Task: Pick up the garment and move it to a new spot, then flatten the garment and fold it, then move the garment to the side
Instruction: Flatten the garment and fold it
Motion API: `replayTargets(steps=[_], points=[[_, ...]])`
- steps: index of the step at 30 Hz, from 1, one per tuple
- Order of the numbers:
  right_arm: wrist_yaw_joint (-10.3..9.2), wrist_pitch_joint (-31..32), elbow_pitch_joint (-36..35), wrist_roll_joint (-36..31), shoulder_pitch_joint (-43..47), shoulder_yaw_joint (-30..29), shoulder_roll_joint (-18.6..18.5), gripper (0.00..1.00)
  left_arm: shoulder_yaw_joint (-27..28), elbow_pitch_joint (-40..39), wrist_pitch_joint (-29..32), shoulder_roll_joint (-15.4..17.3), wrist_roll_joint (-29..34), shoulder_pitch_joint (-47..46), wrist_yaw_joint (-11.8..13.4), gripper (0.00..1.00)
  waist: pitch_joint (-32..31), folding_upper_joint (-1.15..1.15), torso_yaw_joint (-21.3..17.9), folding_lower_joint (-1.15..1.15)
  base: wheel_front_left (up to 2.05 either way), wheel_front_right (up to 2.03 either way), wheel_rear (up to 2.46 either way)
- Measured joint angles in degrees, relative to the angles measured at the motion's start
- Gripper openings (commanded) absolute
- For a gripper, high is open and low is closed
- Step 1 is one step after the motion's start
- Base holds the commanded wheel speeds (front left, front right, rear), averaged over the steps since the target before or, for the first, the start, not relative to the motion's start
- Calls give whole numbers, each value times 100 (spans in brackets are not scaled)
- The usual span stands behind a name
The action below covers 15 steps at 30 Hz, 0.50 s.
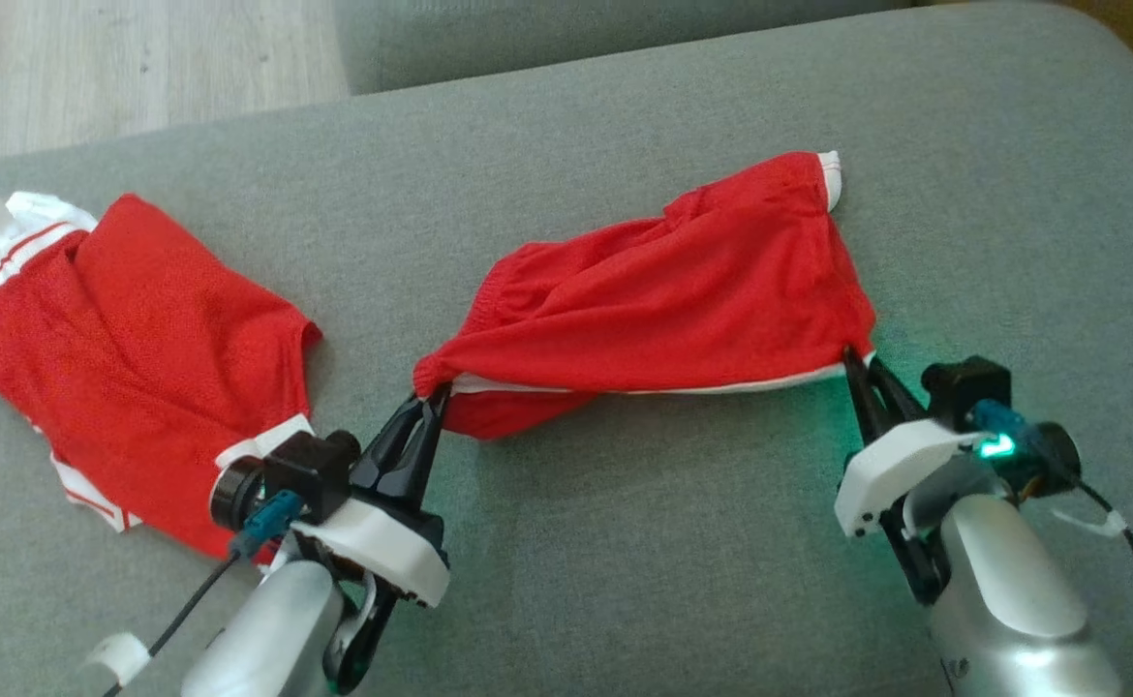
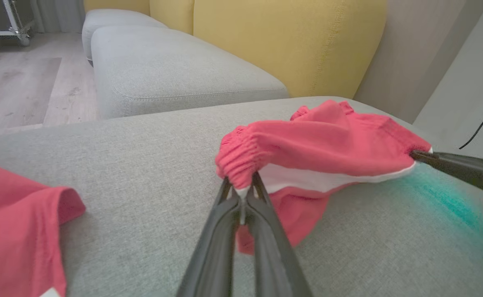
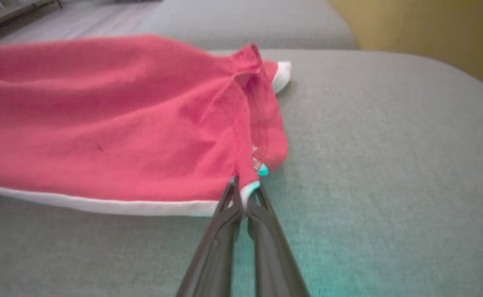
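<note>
The garment (image 1: 663, 290), red shorts with a white hem stripe, is stretched across the grey cushion between my two grippers. My left gripper (image 1: 428, 395) is shut on its elastic waistband corner (image 2: 237, 169), which is bunched and raised off the cushion. At the opposite end, my right gripper (image 1: 854, 356) is shut on the white-trimmed hem corner (image 3: 245, 192). The right gripper's fingers (image 2: 452, 165) also show at the right of the left wrist view. Part of the cloth hangs down under the white stripe (image 2: 295, 214).
A second red garment with white trim (image 1: 131, 358) lies at the left, just beside my left wrist. The grey cushion (image 1: 673, 542) has bare room in front and to the right. Wooden floor (image 1: 92, 68), another grey seat (image 2: 163, 70) and a yellow backrest (image 2: 287, 37) lie beyond.
</note>
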Motion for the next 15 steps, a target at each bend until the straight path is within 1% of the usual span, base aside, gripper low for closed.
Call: replayTargets(steps=[7, 11, 15], points=[[0, -27, -879, 311, -25, 67, 0, 0, 23, -223, 68, 237, 25, 2, 125, 0, -273, 0, -77, 0, 0, 0, 0], [0, 185, -1419, 332, -240, 133, -1, 0, 44, -453, 153, 417, 138, -28, 200, 0, -431, 0, -108, 0, 0, 0, 0], [0, 381, -1909, 334, -615, 205, -3, 0, 137, -730, 330, 706, 288, -290, 204, 0, -614, 0, -146, 0, 0, 0, 0]])
